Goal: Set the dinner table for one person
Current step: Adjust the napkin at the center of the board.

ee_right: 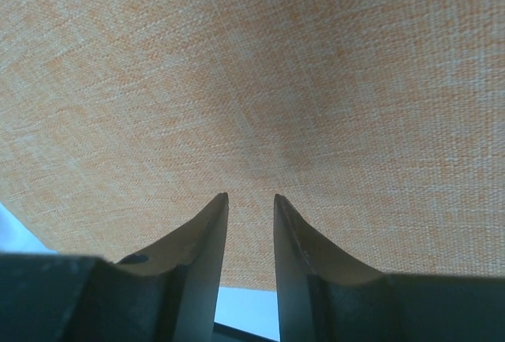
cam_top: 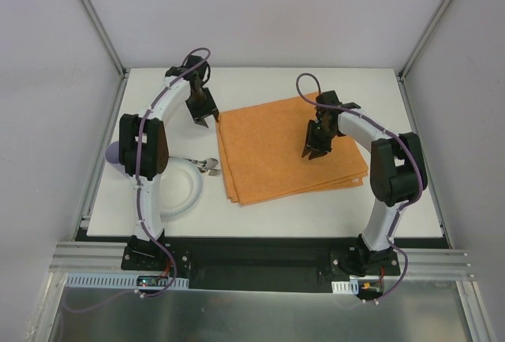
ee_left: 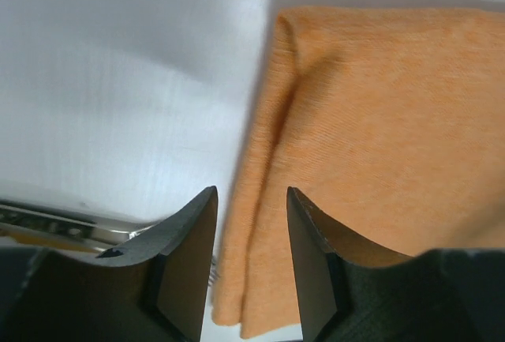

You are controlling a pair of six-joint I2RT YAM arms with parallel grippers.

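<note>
Beyond the jaws rises a plain, pale grey back wall (cam_top: 260,10). A left wall (cam_top: 39,121) and a right wall (cam_top: 481,121) flank them, joined to it at slanting metal posts (cam_top: 95,14). Behind the jaws run an aluminium rail (cam_top: 87,259) and a dull metal sheet (cam_top: 260,314). The light is soft and even.

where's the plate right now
Top view: the white plate sits at the left of the dinner table, partly hidden by the left arm, cutlery at its far rim, the orange placemat to its right.
</note>
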